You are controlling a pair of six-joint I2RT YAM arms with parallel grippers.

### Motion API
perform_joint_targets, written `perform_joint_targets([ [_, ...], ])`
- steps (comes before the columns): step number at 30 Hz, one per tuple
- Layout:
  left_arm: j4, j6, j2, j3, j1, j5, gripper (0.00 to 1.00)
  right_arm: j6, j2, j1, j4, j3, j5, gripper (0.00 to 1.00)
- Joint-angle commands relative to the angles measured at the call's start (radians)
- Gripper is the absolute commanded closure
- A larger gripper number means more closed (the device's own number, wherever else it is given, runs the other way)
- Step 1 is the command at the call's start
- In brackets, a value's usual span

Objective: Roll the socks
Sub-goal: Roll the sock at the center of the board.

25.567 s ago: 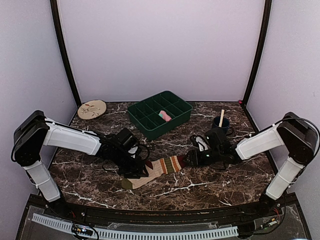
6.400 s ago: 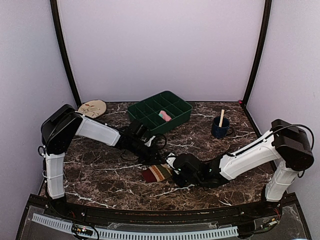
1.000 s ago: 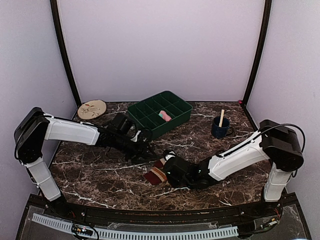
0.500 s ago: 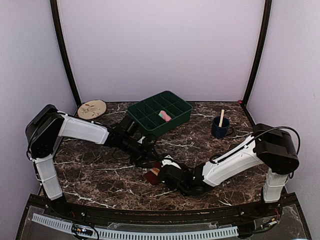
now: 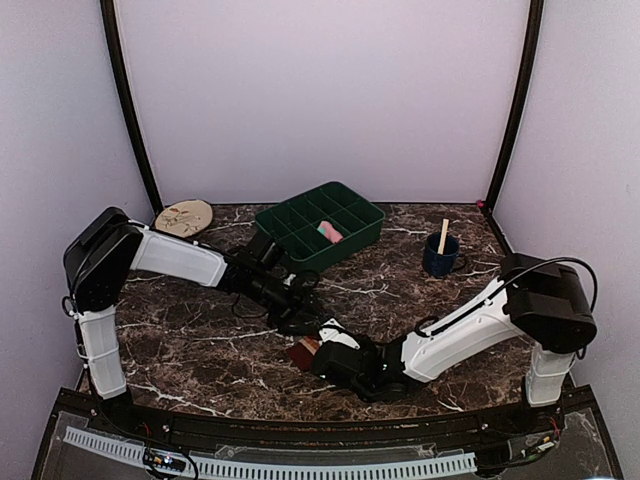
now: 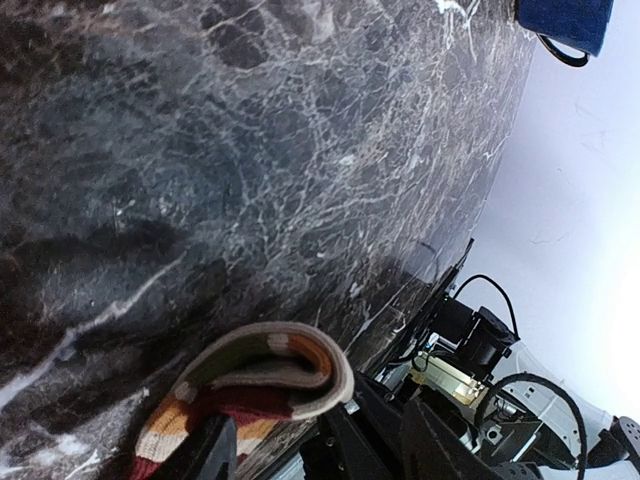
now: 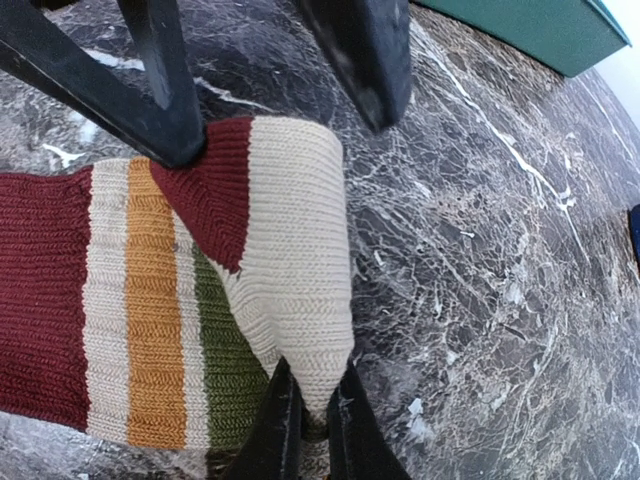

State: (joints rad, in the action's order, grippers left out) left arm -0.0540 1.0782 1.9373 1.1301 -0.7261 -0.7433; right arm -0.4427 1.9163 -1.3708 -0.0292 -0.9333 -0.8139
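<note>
Nearest, approx mid-width toward the near edge of the table [image 5: 200, 350], the R gripper [image 7: 308, 402] was clenched on the striped sock [image 7: 190, 300], jaws pinching the beige edge of its folded end. The sock lay doubled over on the marble, w/ maroon, orange & olive bands showing and a beige layer on top.

Just beyond it the L gripper [image 5: 297, 317] was released, jaws part open. One fingertip [image 7: 178, 140] touched the sock's far edge at the maroon patch; the other hung over bare marble just off the fold, gripping nothing.

Farther back, approx centre, sat the green tray [image 5: 288, 248], w/ the pink sock [image 5: 329, 232] in one of its middle compartments. Right of the tray was a blue mug [image 5: 436, 265] w/ a wooden stick [image 5: 443, 236] standing in it. In the far left corner a round disc [image 5: 184, 218] lay flat, well apart from both socks.
</note>
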Motion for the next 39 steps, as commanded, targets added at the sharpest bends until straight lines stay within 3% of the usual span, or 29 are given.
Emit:
perform_joint_targets([
  [1,-0.005,0.003,0.018,0.030,0.004,-0.046,0.41,0.028,0.036,-0.027,0.012,-0.017,-0.008,0.99],
  [10,-0.008,-0.008,0.068,0.066,0.005,-0.059,0.41,0.073,0.056,-0.042,-0.011,-0.032,-0.016,1.00],
  [13,-0.014,-0.016,0.088,0.087,0.003,-0.064,0.46,0.088,0.059,-0.043,-0.017,-0.034,-0.019,1.00],
  [28,0.063,-0.048,0.158,0.102,0.002,-0.112,0.98,0.101,0.055,-0.042,-0.004,-0.039,-0.009,1.00],
  [39,0.330,-0.075,0.161,-0.043,0.003,-0.078,1.00,-0.035,0.006,-0.026,0.072,-0.019,0.051,0.82],
])
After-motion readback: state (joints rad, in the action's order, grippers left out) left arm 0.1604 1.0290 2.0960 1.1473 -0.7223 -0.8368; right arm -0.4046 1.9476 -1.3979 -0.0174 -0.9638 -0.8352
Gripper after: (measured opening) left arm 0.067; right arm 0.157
